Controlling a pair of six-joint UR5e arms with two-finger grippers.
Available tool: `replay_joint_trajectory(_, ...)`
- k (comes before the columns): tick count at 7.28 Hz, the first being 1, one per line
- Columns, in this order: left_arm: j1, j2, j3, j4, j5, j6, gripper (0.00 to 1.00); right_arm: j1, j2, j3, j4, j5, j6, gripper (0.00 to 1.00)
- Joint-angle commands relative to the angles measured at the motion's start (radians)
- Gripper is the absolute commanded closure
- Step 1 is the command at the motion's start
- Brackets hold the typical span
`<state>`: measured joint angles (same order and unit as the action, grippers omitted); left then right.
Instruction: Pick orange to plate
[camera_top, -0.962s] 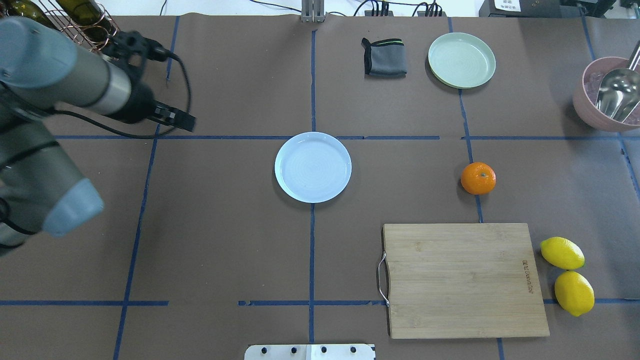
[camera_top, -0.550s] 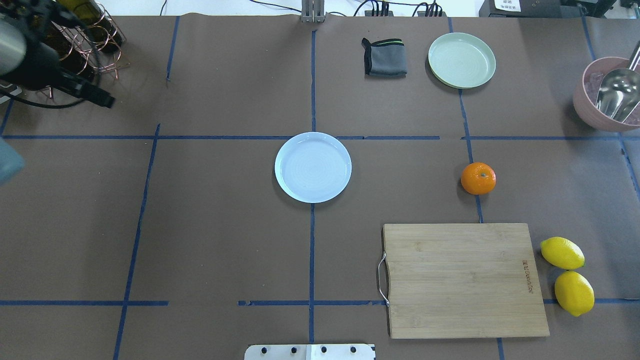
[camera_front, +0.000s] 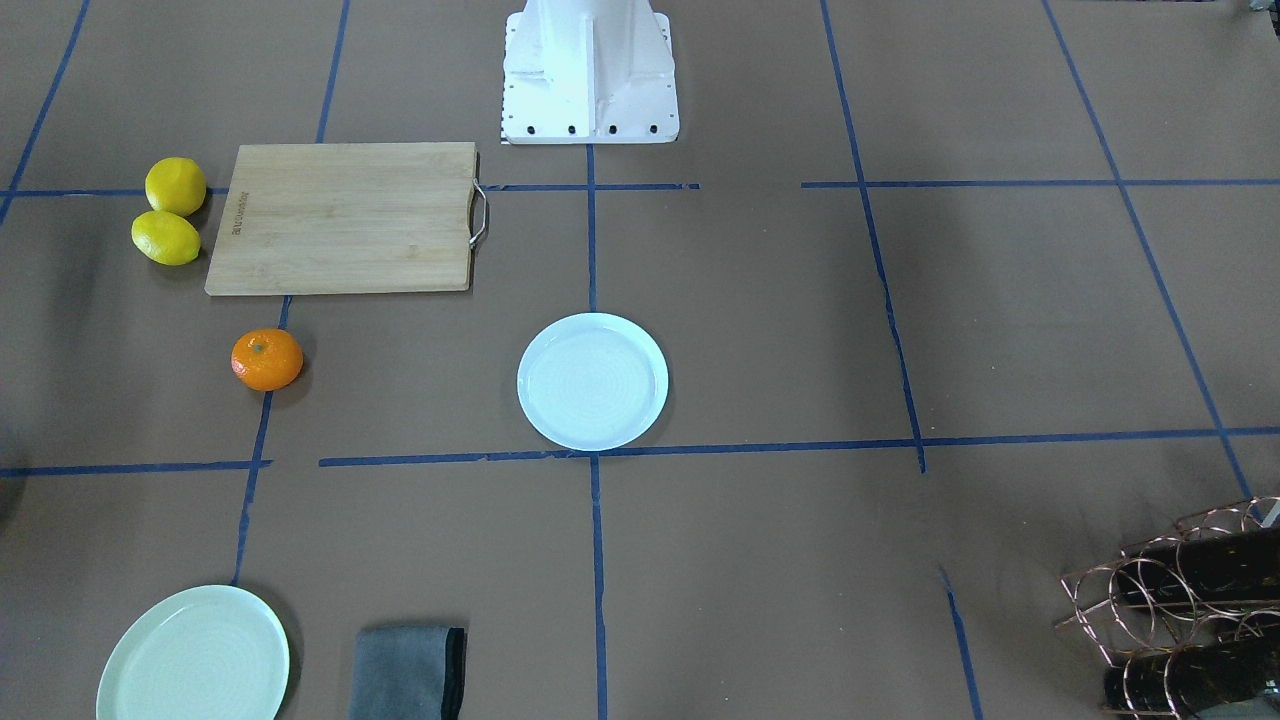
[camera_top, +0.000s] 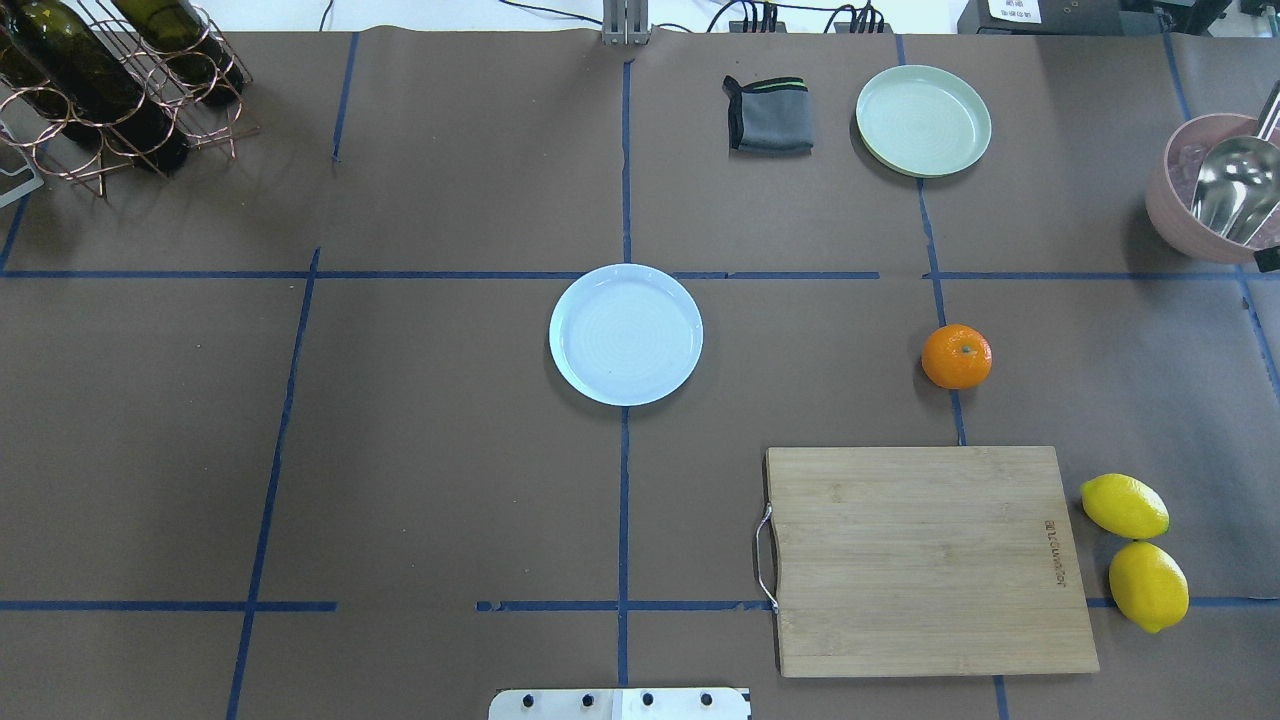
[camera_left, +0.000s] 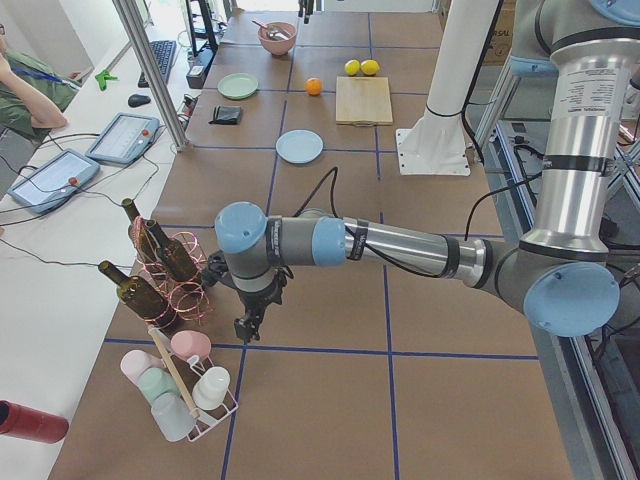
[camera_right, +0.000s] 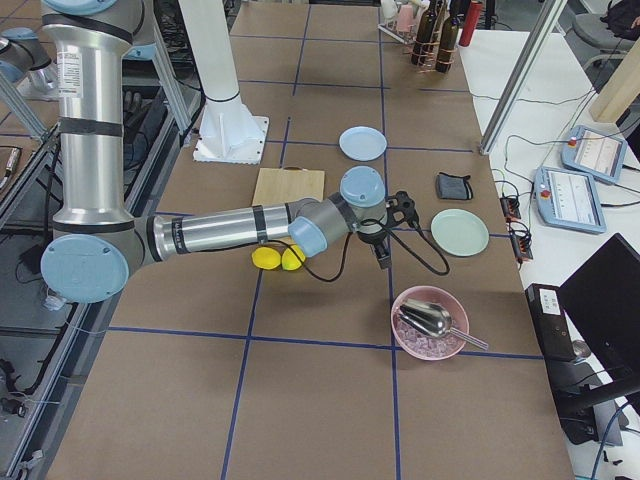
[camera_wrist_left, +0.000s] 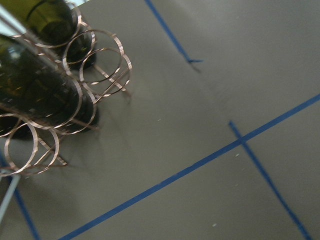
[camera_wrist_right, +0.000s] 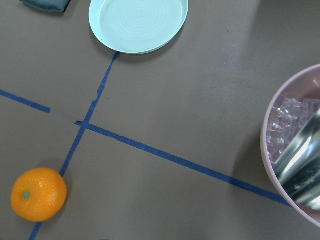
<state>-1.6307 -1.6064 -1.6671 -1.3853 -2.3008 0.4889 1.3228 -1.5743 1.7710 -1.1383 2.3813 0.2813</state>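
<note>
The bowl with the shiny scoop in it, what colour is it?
The bowl is a dusty pink. It shows best in the exterior right view.

The left arm (camera_left: 400, 243), across the middle of the left-end view, is brushed silver tube with black bands, pale blue joint caps (camera_left: 568, 298) and a black wrist carrying the black left tool (camera_left: 246, 327). A black cable (camera_left: 322, 186) loops off its forearm. The right arm (camera_right: 215, 230) matches, its right tool (camera_right: 383, 256) black too. The white pedestal (camera_front: 590, 70) has dark screw holes (camera_front: 572, 129) along its foot.

1 orange (camera_top: 957, 356), 1 white plate (camera_top: 626, 335), 1 green plate (camera_top: 923, 120), 2 lemons (camera_top: 1124, 506) (camera_top: 1148, 586), 1 cutting board (camera_top: 930, 560), 1 cloth (camera_top: 770, 115), 1 bowl (camera_top: 1172, 212).
</note>
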Motion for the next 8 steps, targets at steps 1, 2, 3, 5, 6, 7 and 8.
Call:
replay_joint_trajectory(1,-0.041,0.039,0.018,-0.02,-0.002,0.039,0.0,-0.1,0.045,0.022,-0.07,-0.116,0.089,0.0)
replay_joint_trajectory(2,-0.044,0.057,0.018,-0.009,-0.006,0.037,0.0,-0.173,0.049,0.028,-0.055,-0.146,0.187,0.0)
replay_joint_trajectory(3,-0.046,0.068,0.012,-0.012,-0.009,0.03,0.0,-0.251,0.057,0.028,-0.037,-0.222,0.262,0.0)
replay_joint_trajectory(5,-0.046,0.068,0.014,-0.015,-0.019,-0.003,0.0,-0.399,0.106,0.027,-0.008,-0.325,0.475,0.0)
replay_joint_trajectory(6,-0.046,0.072,0.013,-0.017,-0.019,-0.003,0.0,-0.486,0.146,0.027,-0.006,-0.417,0.566,0.0)
replay_joint_trajectory(7,-0.046,0.071,0.018,-0.018,-0.019,-0.003,0.0,-0.543,0.173,0.024,-0.006,-0.472,0.608,0.0)
replay_joint_trajectory(8,-0.046,0.071,0.018,-0.02,-0.019,-0.003,0.0,-0.568,0.181,0.021,-0.008,-0.496,0.625,0.0)
